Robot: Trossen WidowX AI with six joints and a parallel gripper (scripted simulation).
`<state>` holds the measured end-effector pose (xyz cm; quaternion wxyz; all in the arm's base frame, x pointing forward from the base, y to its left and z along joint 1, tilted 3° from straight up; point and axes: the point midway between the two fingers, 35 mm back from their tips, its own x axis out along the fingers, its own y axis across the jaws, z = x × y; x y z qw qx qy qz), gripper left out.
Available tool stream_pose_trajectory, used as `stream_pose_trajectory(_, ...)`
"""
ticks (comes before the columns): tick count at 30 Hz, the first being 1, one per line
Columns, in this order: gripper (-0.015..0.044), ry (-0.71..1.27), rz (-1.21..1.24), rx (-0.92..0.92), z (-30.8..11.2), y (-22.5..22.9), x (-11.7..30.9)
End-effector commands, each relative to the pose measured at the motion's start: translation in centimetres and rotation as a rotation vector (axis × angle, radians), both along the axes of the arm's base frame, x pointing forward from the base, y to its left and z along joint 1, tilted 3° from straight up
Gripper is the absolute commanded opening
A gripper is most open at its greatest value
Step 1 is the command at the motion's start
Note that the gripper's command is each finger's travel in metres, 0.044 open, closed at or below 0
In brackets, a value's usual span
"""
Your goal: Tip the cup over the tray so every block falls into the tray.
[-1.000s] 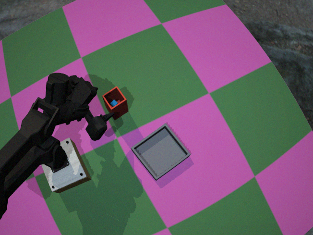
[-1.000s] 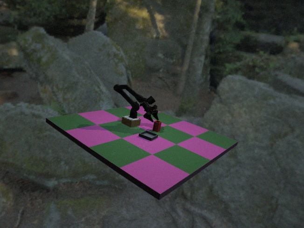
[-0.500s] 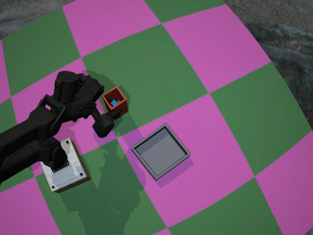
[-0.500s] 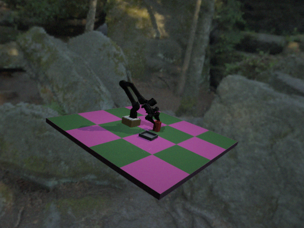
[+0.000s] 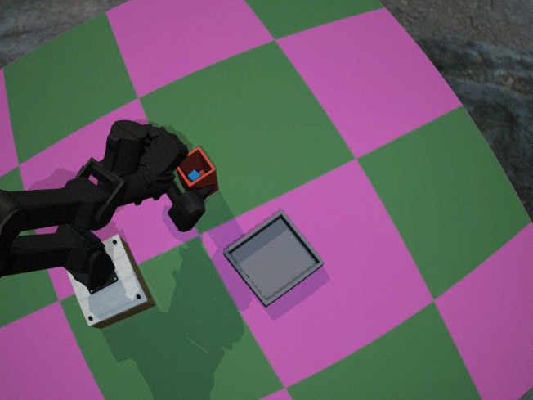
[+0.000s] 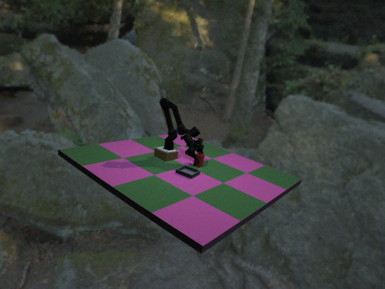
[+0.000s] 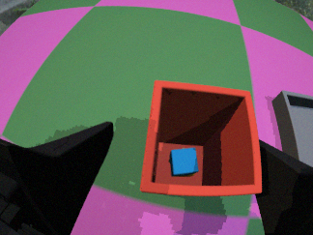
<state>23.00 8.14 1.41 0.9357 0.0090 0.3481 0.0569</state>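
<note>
A checkered green-and-pink table [image 5: 320, 97] [image 6: 195, 214] [image 7: 145, 46] is standing among rocks and trees. In the exterior view, a black robot arm [image 5: 48, 206] [image 6: 177, 117] is rising from a base [image 5: 111, 312] [image 6: 160, 154] toward the table's far corner and bending down over a red, square cup [image 5: 195, 182] [image 6: 199, 160] [image 7: 208, 190]. The cup is standing upright on a green square, well in from the right corner. The gripper [image 5: 196, 171] [image 6: 198, 159] [image 7: 181, 136] is spreading its fingers fully open, one on either side of the cup, holding nothing; whether either finger is touching it is unclear. A blue block [image 5: 194, 174] [image 7: 184, 161] is lying inside the cup; other contents are hard to tell. A shallow gray tray [image 5: 245, 279] [image 6: 182, 174] [image 7: 289, 129] is sitting near the cup, closer to the table's nearest corner.
</note>
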Motion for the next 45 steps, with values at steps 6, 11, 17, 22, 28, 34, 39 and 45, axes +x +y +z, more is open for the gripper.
stream_pose_trajectory(6, 0.0440, 0.007, 0.006, -0.004, -1.3, 0.1, 0.6)
stream_pose_trajectory(11, 0.0414, 0.007, 0.006, -0.004, -1.9, 0.1, 0.9)
stream_pose_trajectory(17, 0.0335, 0.007, 0.006, -0.004, -1.9, 0.1, 1.0)
stream_pose_trajectory(22, 0.0321, 0.007, 0.006, -0.004, -1.9, 0.1, 1.0)
stream_pose_trajectory(28, 0.0281, 0.007, 0.006, -0.004, -1.9, 0.1, 1.0)
stream_pose_trajectory(34, 0.0241, 0.007, 0.006, -0.004, -1.9, 0.1, 1.0)
stream_pose_trajectory(39, 0.0169, 0.007, 0.006, -0.004, -1.8, 0.1, 1.0)
stream_pose_trajectory(45, 0.0011, 0.007, 0.006, -0.004, -1.0, 0.0, 1.0)
